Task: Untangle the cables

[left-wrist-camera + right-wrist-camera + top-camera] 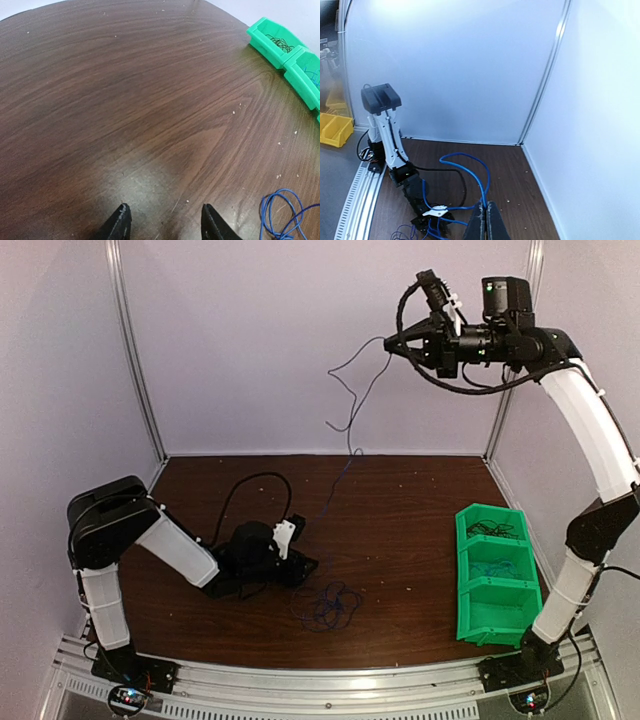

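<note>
My right gripper (pixel 389 341) is raised high near the back wall and is shut on a thin blue cable (pixel 345 425). The cable hangs down to a small blue tangle (pixel 326 606) on the table. In the right wrist view the shut gripper (pixel 485 210) pinches the blue cable (pixel 465 160), which loops down past the left arm. My left gripper (pixel 302 567) sits low on the table just left of the tangle. In the left wrist view it (pixel 164 220) is open and empty, with blue loops (pixel 280 215) at its lower right.
A green three-compartment bin (pixel 463 570) stands at the right, with black wires in its far compartment and blue ones in the middle. It also shows in the left wrist view (pixel 260 37). White walls enclose the wooden table (pixel 400 500). A yellow bin (pixel 332 127) lies outside.
</note>
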